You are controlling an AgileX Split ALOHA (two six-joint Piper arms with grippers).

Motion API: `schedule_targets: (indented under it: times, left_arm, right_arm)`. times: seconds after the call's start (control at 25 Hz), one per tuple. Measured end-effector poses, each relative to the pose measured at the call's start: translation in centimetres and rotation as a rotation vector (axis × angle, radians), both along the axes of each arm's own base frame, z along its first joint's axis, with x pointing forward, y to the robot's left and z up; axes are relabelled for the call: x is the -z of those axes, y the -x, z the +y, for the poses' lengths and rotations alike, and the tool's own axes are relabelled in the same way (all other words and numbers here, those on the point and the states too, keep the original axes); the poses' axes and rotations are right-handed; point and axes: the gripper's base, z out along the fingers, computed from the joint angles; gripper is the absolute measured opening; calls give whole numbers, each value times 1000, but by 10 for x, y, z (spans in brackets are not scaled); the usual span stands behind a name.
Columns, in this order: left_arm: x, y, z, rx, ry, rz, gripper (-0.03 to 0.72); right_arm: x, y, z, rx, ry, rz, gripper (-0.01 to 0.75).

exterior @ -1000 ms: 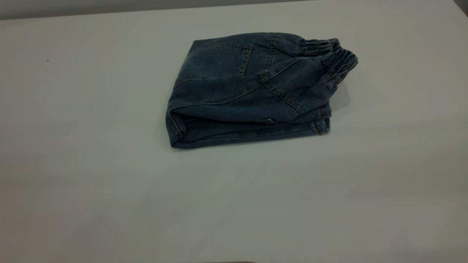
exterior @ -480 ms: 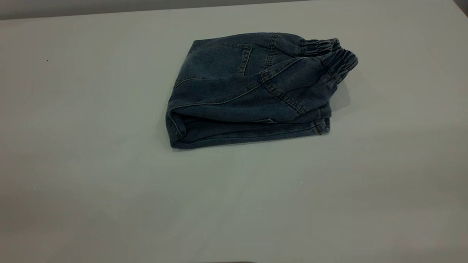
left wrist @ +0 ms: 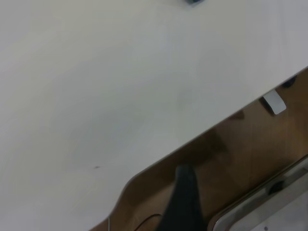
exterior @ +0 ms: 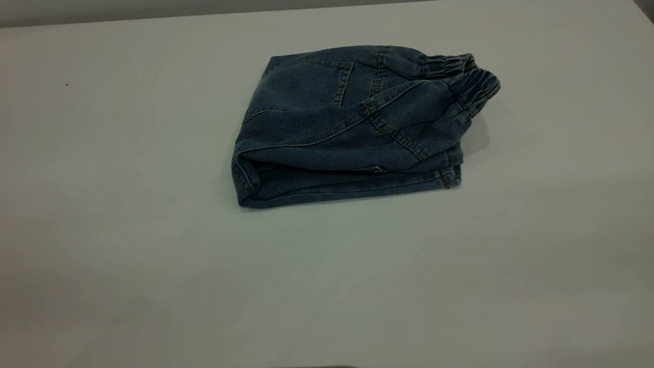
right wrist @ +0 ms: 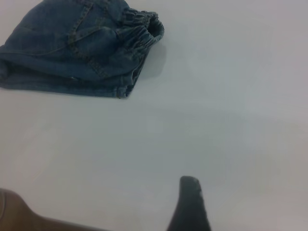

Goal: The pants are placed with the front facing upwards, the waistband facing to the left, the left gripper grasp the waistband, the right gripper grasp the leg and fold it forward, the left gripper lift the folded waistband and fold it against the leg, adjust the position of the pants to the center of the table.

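Observation:
The pants (exterior: 347, 128) lie folded into a compact blue denim bundle on the table (exterior: 127, 230), a little behind its middle. The gathered waistband (exterior: 470, 84) sticks out at the bundle's far right. A stitched leg hem (exterior: 444, 176) shows at the near right corner, under the upper layers. No arm appears in the exterior view. In the right wrist view the right gripper (right wrist: 190, 204) hovers over bare table, well away from the pants (right wrist: 72, 48) and the waistband (right wrist: 142, 29). The left gripper (left wrist: 185, 197) hangs past the table's edge (left wrist: 159, 163), touching nothing.
The left wrist view shows brown floor (left wrist: 240, 159) beyond the table edge. A pale grey slab with a rounded corner (left wrist: 260, 211) and a small white piece (left wrist: 274, 102) lie there. Bare tabletop surrounds the pants on all sides.

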Motion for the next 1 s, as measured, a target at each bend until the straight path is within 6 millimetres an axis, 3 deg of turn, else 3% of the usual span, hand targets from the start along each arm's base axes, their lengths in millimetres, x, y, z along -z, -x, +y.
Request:
schedule_targets:
  times: [0.44,0.76,1.0]
  left_arm:
    - [0,1,1,-11,6,-12,582]
    - [-2,11,12,-415,34,-93,582]
    - [-2,28,14,-521,65,-207,582]
  right_arm:
    - [0,0,0,0,0,0,477]
    - [0,1,0,0,0,-4,477]
    - [0,7,1,-3,1,-51,477]
